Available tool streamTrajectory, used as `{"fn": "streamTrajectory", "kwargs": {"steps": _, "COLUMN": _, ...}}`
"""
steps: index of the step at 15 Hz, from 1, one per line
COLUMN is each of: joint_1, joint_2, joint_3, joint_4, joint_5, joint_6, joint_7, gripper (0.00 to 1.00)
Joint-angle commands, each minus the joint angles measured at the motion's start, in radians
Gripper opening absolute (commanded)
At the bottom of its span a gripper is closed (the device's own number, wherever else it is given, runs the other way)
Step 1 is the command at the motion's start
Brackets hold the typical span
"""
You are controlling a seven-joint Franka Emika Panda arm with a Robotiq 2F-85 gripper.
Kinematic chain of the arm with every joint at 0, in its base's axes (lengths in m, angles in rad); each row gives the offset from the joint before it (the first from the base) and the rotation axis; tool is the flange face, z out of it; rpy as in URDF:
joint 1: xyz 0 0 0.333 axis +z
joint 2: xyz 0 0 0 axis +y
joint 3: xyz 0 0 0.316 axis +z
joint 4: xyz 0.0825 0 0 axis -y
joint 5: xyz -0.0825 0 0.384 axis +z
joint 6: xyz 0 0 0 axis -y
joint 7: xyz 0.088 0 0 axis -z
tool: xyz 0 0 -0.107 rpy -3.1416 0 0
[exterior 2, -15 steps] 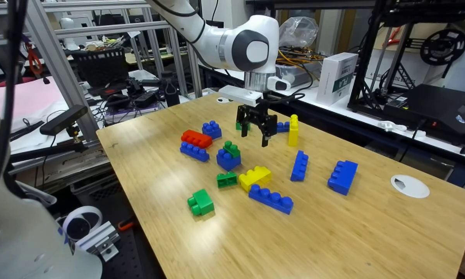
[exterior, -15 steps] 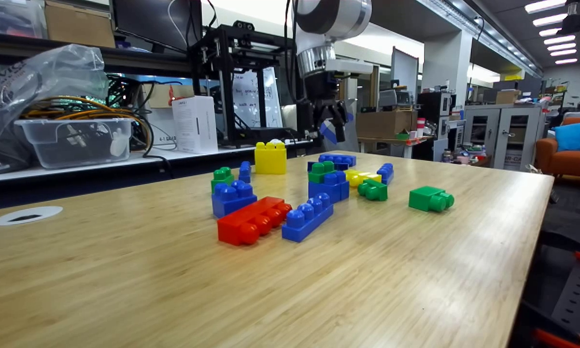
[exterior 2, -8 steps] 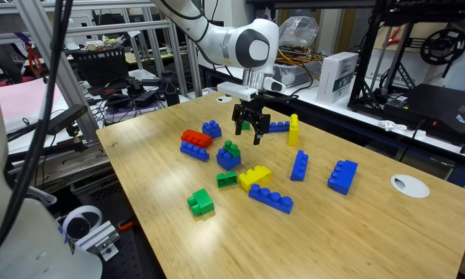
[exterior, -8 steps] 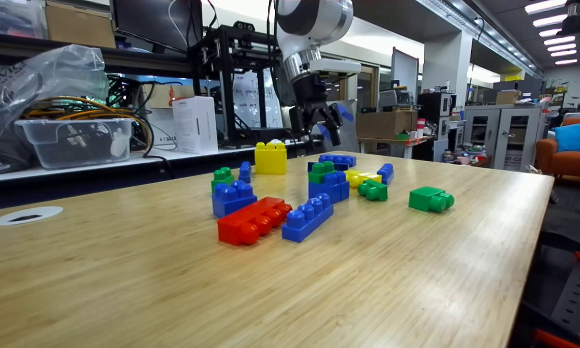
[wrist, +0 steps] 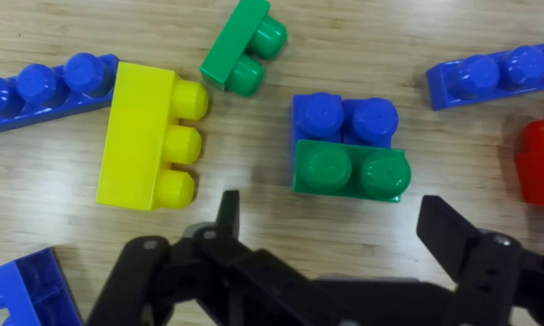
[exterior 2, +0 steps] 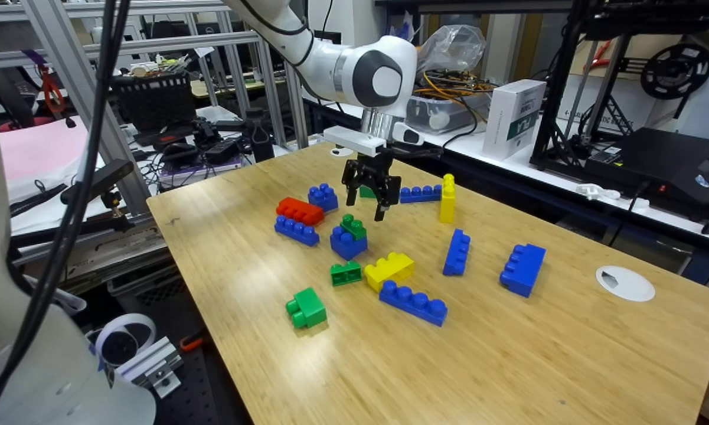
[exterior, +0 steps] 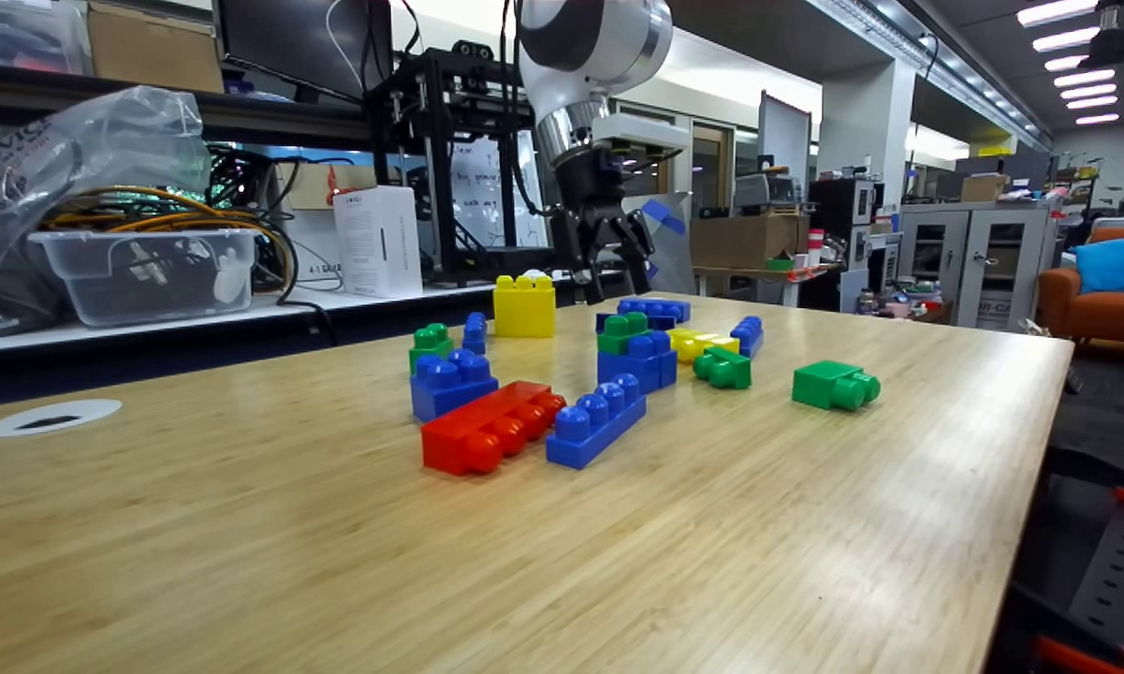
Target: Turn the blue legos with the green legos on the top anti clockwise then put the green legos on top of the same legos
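Bench (exterior 2: 537,354) of pale wood, some glare on its surface. Nearest in my wrist view, the jaws stand well apart with nothing held. Just ahead of them sits the task's stack (exterior 2: 348,239): a squarish blue brick (wrist: 324,117), studs up on the bench, with a small green brick (wrist: 351,170) on top over one row of those studs, the other row uncovered. Progress, as I judge it: this is the approach, turn not yet begun; the anticlockwise twist is left, then the green placing. Whether the sentence means this green brick again or another, I cannot tell; a loose green brick (wrist: 233,43), on its side near the stack, could be the one. In the way: a yellow brick (wrist: 136,136), its studs facing the stack, and a red brick (wrist: 541,170) on the opposite side. I expect little spare room for the jaws when turning; the yellow studs look easiest to clip. A long blue brick (wrist: 45,90) lies just beside the yellow one, contact uncertain. Farther off stand an upright yellow brick (exterior: 524,309) and, beyond the bench, a white box (exterior: 379,243); neither should hinder me.
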Motion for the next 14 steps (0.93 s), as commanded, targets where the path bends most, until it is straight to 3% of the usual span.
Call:
{"fn": "streamTrajectory", "kwargs": {"steps": 1, "joint_1": -0.015, "joint_2": 0.015, "joint_3": 0.01, "joint_4": 0.002, "joint_5": 0.035, "joint_6": 0.012, "joint_7": -0.083, "gripper": 1.0}}
{"fn": "streamTrajectory", "kwargs": {"steps": 14, "joint_1": -0.004, "joint_2": 0.105, "joint_3": -0.02, "joint_4": 0.015, "joint_5": 0.068, "joint_6": 0.014, "joint_7": -0.002, "gripper": 1.0}}
